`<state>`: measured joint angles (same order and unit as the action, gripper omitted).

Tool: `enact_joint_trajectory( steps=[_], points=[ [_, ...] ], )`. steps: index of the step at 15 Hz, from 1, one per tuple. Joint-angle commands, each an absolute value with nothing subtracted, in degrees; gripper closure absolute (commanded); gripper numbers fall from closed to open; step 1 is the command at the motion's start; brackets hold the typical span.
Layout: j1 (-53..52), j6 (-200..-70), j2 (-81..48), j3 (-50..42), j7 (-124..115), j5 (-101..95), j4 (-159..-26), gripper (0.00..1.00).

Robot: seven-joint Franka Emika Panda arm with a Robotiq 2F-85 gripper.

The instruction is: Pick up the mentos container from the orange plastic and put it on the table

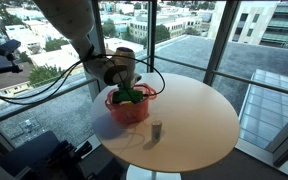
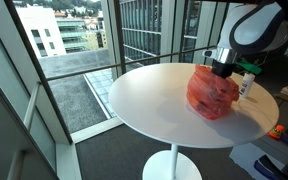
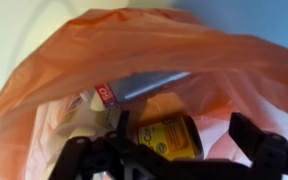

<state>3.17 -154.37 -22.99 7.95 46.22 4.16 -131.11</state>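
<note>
Grasp not yet made: my gripper (image 1: 127, 90) hangs at the mouth of the orange plastic (image 2: 212, 95), fingers (image 3: 262, 148) spread and empty; the mentos container, which I cannot single out, presumably lies inside it; lifting and setting it on the table (image 1: 199, 110) beside the orange plastic remain.

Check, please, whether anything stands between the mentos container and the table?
Mainly the orange plastic's own wall, rising around its contents; the gripper hangs over its opening. Beyond it, a small white cylinder stands apart on the table.
</note>
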Motion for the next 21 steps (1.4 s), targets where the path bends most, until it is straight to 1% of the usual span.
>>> enact_joint_trajectory(
  steps=[1, 2, 3, 4, 6, 7, 12, 13, 14, 15, 16, 17, 18, 21],
  points=[
    [3.5, -154.3, -24.3, 8.3, 44.1, 2.5, -129.7, 0.0],
    [3.4, -154.4, -24.3, 8.2, 44.0, 2.4, -129.8, 0.0],
    [3.4, -154.3, -24.3, 8.1, 44.0, 2.3, -129.7, 0.06],
    [3.4, -154.2, -24.2, 8.0, 43.9, 2.3, -129.7, 0.25],
    [3.3, -154.2, -24.1, 7.8, 43.6, 1.9, -129.2, 0.4],
    [3.4, -154.1, -24.0, 7.7, 43.3, 1.7, -129.0, 0.5],
    [3.7, -153.8, -22.9, 7.7, 42.3, 1.2, -128.7, 0.9],
    [4.0, -153.5, -22.3, 8.0, 42.4, 1.6, -128.8, 0.97],
    [4.2, -153.2, -21.9, 8.1, 42.4, 1.8, -129.0, 1.0],
    [4.6, -152.7, -21.4, 8.5, 42.9, 2.3, -129.2, 1.0],
    [4.8, -152.4, -21.0, 8.6, 43.1, 2.5, -129.3, 0.71],
    [4.9, -152.2, -20.7, 8.7, 43.3, 2.6, -129.5, 0.74],
    [4.9, -152.2, -20.3, 8.6, 43.1, 2.5, -129.6, 0.72],
    [5.0, -151.9, -19.3, 8.4, 43.0, 2.4, -130.1, 0.49]
  ],
)
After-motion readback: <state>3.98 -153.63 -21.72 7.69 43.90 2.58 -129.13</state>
